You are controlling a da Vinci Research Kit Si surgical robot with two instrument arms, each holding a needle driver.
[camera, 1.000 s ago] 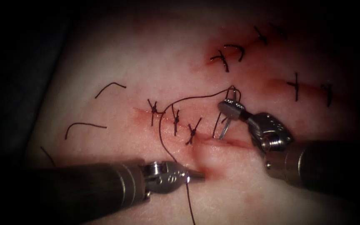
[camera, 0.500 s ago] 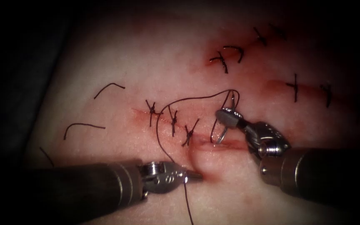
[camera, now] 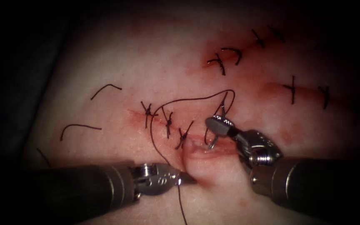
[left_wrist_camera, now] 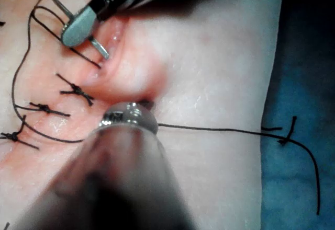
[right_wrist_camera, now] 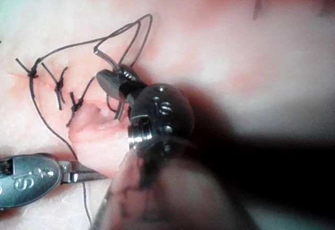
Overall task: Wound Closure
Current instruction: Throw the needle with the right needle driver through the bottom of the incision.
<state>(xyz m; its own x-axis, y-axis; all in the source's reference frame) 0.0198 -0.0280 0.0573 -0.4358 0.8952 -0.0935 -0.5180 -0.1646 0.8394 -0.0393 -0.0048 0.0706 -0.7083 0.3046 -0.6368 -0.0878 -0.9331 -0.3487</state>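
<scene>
The thin curved steel needle point(camera: 211, 139) stands held in the closed hand of the right arm's tool point(camera: 216, 125), gripped about midway along its curve, its tip down in the open part of the cut point(camera: 207, 146) in the pale pink pork tissue point(camera: 146, 62). The needle's tail rises toward 12 o'clock above the hand, and the dark thread point(camera: 188, 100) leaves it there, arcs across toward 9 o'clock over the stitched stretch of the cut and drops toward 6 o'clock past the left arm's tool. In the right wrist view the same needle point(right_wrist_camera: 112, 104) shows on both sides of the closed right hand point(right_wrist_camera: 110, 81), with its lower part at the wound's lip.

The left arm's hand point(camera: 187, 179), at 7 o'clock from the needle, is closed on a fold of tissue at the near edge of the cut, raising a rounded ridge point(camera: 196, 160); the thread runs close by its tip. The left wrist view shows that ridge point(left_wrist_camera: 131, 78) just beyond the left tool's metal collar point(left_wrist_camera: 128, 117).

Three knotted black stitches point(camera: 168, 121) close the cut at 9 o'clock from the needle, amid smears of red fluid point(camera: 138, 118). Further stitched cuts point(camera: 226, 56) lie at 1 o'clock, and loose cut ends of thread point(camera: 105, 89) lie well apart at 9 o'clock.
</scene>
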